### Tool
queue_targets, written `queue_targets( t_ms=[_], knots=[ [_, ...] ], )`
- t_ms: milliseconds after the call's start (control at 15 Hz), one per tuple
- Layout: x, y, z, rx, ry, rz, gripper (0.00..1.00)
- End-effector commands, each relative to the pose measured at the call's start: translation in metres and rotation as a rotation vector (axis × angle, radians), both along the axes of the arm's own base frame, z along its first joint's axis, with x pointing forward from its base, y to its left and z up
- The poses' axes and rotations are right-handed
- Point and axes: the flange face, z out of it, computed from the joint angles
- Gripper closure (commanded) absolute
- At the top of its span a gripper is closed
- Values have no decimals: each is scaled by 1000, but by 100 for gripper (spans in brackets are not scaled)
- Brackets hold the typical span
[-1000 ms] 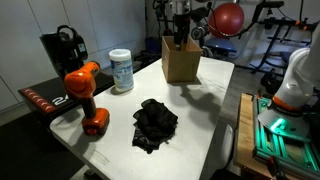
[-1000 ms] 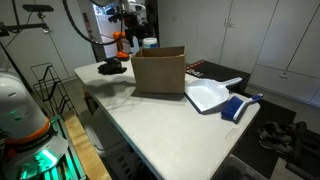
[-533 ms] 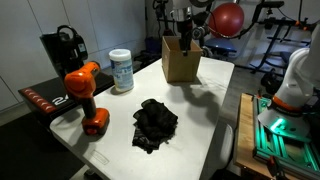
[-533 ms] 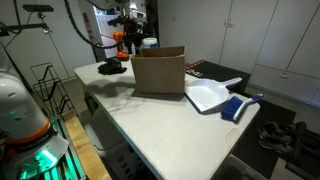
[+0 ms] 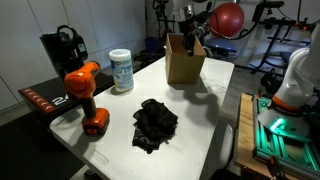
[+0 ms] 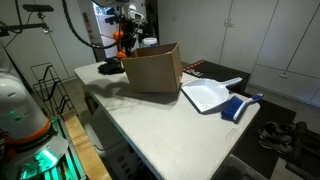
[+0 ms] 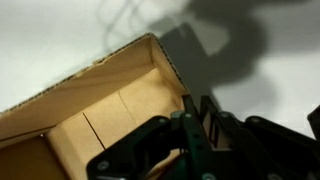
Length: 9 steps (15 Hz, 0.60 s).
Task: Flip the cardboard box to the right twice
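The cardboard box (image 5: 185, 64) is plain brown and open at the top. It stands at the far end of the white table (image 5: 215, 110), tipped slightly off level in both exterior views (image 6: 152, 70). My gripper (image 5: 188, 41) reaches down from above onto the box's upper rim. In the wrist view the gripper (image 7: 195, 110) is shut on the box's thin side wall, with one finger inside the box (image 7: 100, 105) and the other outside. From the other exterior camera the gripper (image 6: 131, 44) is mostly visible above the box's rim.
An orange drill (image 5: 85, 95), a white canister (image 5: 121, 70) and a black cloth (image 5: 155, 122) lie on the near part of the table. A white dustpan (image 6: 207, 95) and a blue brush (image 6: 240, 105) sit close beside the box. A black machine (image 5: 62, 48) stands at one table edge.
The jaws have closed from open onto the box's wall. The box, which stood flat and square, has tipped slightly to one side.
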Motion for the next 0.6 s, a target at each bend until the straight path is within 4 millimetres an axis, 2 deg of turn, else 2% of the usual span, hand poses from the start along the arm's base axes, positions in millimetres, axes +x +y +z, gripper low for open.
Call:
queue_targets(
  t_ms=[0,267,533],
  knots=[
    [5,2,1,39,29,-112,97],
    [12,-5,7,69,-4,-225,99],
    [13,-3,11,110,-1,-182,99]
  ],
)
